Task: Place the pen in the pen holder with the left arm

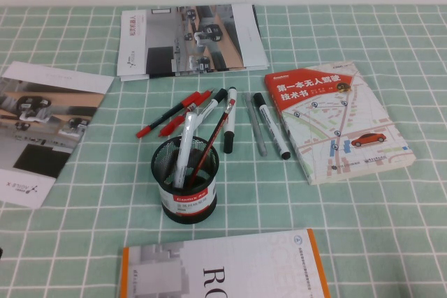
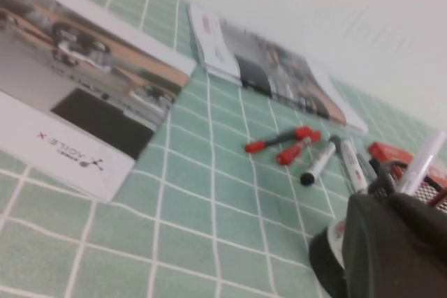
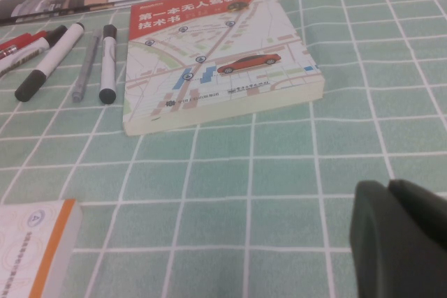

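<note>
The pen point(image 1: 167, 115), slim with a black barrel and red ends, lies on the green checked cloth just behind the pen holder point(image 1: 185, 190); it also shows in the left wrist view point(image 2: 278, 139). The black mesh holder has a white marker point(image 1: 186, 146) and a thin red-black stick in it. In the left wrist view my left gripper point(image 2: 387, 204) is shut and empty, and it partly covers the holder point(image 2: 327, 249). My right gripper point(image 3: 387, 188) is shut and empty above bare cloth, nearer than the map book. Neither arm shows in the high view.
A thicker all-red pen point(image 1: 184, 112), white markers with black caps point(image 1: 228, 121) and a grey pen point(image 1: 255, 127) lie beside the pen. A map book point(image 1: 336, 118) lies at the right, brochures point(image 1: 190, 40) point(image 1: 42, 127) at the back and left, and an orange-edged book point(image 1: 223, 270) at the front.
</note>
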Controlling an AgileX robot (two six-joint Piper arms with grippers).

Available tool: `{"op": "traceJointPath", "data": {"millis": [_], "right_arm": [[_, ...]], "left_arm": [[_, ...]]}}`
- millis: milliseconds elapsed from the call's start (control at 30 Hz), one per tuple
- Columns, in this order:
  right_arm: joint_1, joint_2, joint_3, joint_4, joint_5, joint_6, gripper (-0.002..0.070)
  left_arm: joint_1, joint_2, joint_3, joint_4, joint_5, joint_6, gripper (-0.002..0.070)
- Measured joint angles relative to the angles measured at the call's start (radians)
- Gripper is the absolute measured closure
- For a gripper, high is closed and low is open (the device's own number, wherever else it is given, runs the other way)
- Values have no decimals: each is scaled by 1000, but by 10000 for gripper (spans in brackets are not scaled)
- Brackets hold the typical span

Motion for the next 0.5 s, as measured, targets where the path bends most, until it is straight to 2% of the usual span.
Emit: {"op": "traceJointPath", "data": {"millis": [200, 500], "right_arm": [[0, 0, 0, 0, 0, 0, 696], [0, 0, 0, 0, 0, 0, 696]], "left_arm": [[0, 223, -217, -1, 122, 23, 678], [0, 607, -601, -1, 441, 234, 678]]}}
